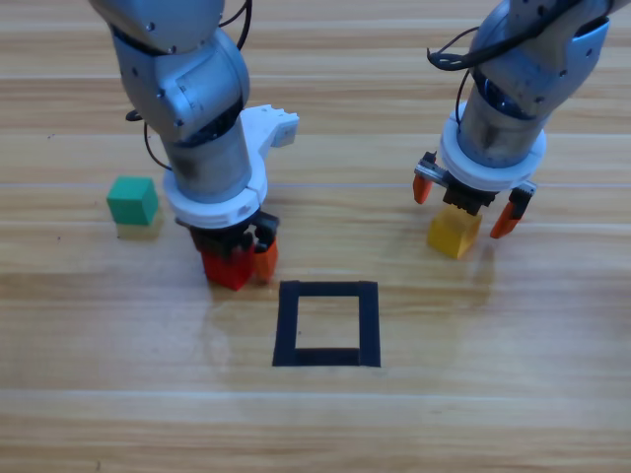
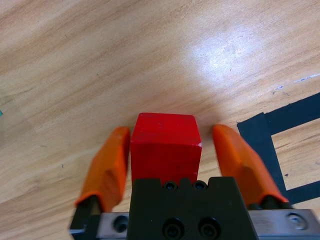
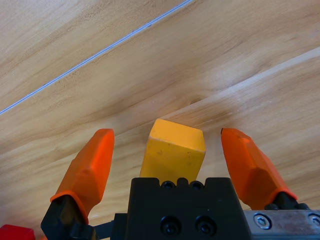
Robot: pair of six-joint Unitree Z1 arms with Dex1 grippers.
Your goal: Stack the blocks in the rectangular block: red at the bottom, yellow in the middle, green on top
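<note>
High view: the left hand (image 1: 240, 258) stands low on the desk (image 1: 513, 394), just left of the black tape rectangle (image 1: 326, 324), its jaws around the red cube (image 1: 228, 269). Left wrist view shows that matte cube (image 2: 165, 147) between the jaws, one touching it, the other a slight gap away, so the grip is nearly closed. The right hand (image 1: 468, 202) hangs wide open over the tilted yellow cube (image 1: 453, 235), jaws clear of it. The green cube (image 1: 133, 200) sits alone far left.

The left gripper (image 1: 237, 258) hides much of the red cube (image 1: 229, 270), apparently unclamped.
</note>
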